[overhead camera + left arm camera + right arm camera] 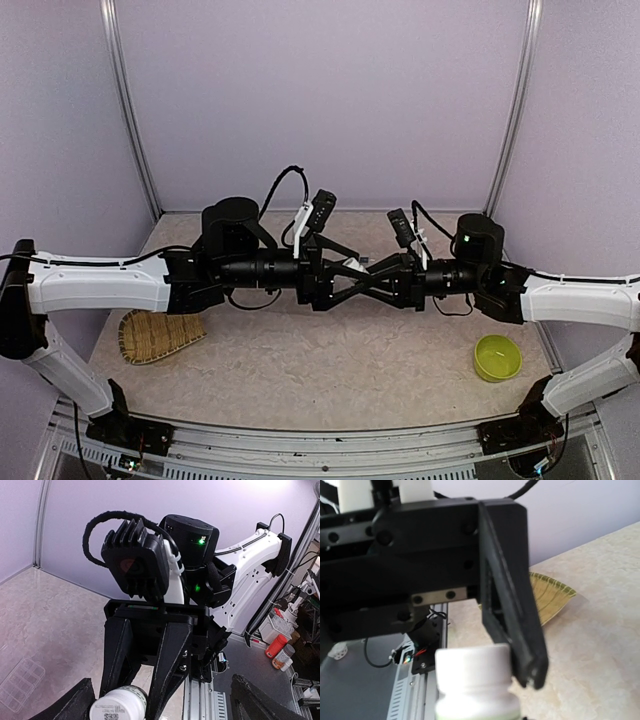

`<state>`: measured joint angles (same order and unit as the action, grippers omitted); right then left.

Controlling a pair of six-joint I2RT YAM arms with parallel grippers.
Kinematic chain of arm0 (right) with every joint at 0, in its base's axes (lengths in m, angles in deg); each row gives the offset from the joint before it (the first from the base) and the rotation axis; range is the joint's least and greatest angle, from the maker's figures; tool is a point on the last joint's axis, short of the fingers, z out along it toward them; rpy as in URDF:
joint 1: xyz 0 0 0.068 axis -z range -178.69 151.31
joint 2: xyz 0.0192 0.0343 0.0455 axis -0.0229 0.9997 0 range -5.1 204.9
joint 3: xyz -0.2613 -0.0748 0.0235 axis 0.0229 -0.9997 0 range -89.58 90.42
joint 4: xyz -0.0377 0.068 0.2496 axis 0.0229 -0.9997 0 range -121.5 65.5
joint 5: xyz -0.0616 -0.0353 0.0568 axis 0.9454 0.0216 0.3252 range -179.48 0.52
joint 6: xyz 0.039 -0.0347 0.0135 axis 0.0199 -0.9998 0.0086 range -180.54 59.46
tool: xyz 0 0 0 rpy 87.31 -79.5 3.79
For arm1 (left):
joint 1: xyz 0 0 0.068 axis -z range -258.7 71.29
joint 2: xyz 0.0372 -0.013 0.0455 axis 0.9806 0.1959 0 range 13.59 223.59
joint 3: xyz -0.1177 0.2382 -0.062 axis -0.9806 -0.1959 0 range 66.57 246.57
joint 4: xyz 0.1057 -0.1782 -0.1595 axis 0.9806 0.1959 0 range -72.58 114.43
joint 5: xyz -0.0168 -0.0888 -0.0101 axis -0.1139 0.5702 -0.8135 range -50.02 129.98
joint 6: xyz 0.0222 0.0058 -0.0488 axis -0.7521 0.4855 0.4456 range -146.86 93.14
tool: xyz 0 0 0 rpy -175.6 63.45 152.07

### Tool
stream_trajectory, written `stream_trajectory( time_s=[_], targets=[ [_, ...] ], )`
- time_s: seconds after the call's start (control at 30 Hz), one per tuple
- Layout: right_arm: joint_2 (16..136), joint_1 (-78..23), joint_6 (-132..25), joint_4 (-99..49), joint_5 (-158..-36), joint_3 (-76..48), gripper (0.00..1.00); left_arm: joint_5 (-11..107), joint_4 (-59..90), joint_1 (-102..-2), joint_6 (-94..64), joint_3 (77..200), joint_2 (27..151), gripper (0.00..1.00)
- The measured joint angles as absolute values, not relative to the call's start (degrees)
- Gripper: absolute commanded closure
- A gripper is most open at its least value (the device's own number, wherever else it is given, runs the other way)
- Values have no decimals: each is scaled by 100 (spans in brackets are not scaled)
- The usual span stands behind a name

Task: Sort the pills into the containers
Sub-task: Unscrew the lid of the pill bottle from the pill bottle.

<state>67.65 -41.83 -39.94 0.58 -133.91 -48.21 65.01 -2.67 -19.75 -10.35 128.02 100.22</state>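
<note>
Above mottled table [300, 370], right jaws tight on cylindrical white bottle [120, 705], left jaws wide.

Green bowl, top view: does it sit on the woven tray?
No, the green bowl lies far right, the woven tray far left.

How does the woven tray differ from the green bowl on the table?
The woven tray is tan, ribbed and nearly flat; the green bowl is round, smooth and deeper. The tray lies on the left side, the bowl on the right. Both rest on the table.
</note>
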Motion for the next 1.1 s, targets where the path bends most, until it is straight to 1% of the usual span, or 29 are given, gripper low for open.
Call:
stream_trajectory(
  time_s=[0.1, 0.3, 0.73, 0.93, 1.1],
  targets=[
    [6765, -4183, -4013, 47, -13288, -4821, 92, 6471, -265, -1977, -1041, 12800, 10022, 15],
    [6732, -4213, -4061, -21, -13087, -4821, 93, 6377, -258, -1977, -1046, 12789, 10022, 16],
    [6483, -4204, -4184, -218, -12770, -4824, 93, 6222, -226, -1981, -1065, 12710, 9936, 25],
    [6293, -4113, -4214, -264, -12604, -4889, 93, 6195, -202, -1981, -1065, 12693, 9923, 24],
    [6192, -4038, -4313, -399, -12455, -4898, 93, 6202, -206, -1975, -1067, 12649, 9858, 15]
  ],
)
